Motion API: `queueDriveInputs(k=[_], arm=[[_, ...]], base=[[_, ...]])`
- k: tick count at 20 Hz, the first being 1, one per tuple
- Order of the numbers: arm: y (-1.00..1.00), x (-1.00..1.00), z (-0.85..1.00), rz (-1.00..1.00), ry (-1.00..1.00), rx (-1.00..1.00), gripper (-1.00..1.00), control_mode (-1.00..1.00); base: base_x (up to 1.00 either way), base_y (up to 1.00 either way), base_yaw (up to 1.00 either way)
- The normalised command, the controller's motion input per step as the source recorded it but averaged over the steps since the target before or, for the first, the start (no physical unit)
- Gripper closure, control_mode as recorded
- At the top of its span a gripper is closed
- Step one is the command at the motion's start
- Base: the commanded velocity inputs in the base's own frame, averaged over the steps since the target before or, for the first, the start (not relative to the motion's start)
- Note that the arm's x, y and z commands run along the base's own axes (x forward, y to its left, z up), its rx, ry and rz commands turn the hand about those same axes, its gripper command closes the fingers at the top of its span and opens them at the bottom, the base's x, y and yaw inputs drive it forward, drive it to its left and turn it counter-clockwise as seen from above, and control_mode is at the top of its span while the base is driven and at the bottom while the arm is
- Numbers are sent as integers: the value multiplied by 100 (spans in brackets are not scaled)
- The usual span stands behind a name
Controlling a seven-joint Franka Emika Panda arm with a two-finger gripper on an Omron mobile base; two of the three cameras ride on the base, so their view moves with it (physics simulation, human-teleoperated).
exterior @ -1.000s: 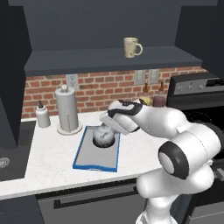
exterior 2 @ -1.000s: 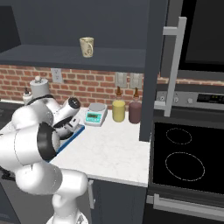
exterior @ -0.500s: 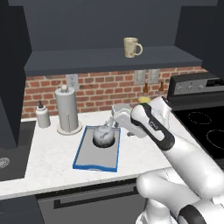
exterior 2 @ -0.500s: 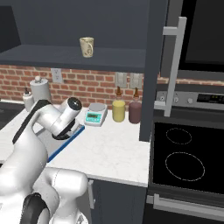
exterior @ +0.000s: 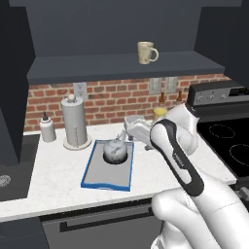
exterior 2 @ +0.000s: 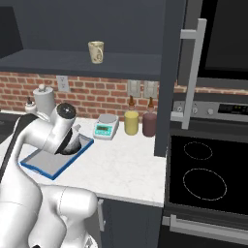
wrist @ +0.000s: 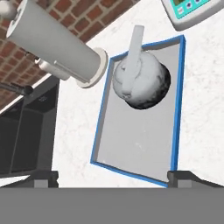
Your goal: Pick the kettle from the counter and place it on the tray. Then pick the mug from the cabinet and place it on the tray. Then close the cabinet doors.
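With the kettle (exterior: 115, 150) sitting on the tray (exterior: 99, 177), I'd lift my wide-open, empty claw (exterior: 130, 127) clear before reaching up for the mug (exterior: 146, 52).

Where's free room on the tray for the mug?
The kettle fills the tray end nearest the brick wall, beside the paper-towel holder. The near half, bordered by the blue rim, is bare grey base. The open gripper hangs over it.
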Motion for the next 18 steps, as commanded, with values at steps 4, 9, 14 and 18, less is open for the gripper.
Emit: queueDriveInputs(k=[4, 9, 14, 18], arm=[[-17, 20, 28, 12, 1, -2, -100, -100], [-49, 0, 97, 29, -10, -20, -100, -100], [-42, 0, 100, 19, -11, -40, -100, -100], [-46, 1, 100, 17, -10, -45, -100, -100]], base=[[0, 0, 0], [0, 0, 0], [0, 0, 0], [0, 0, 0]])
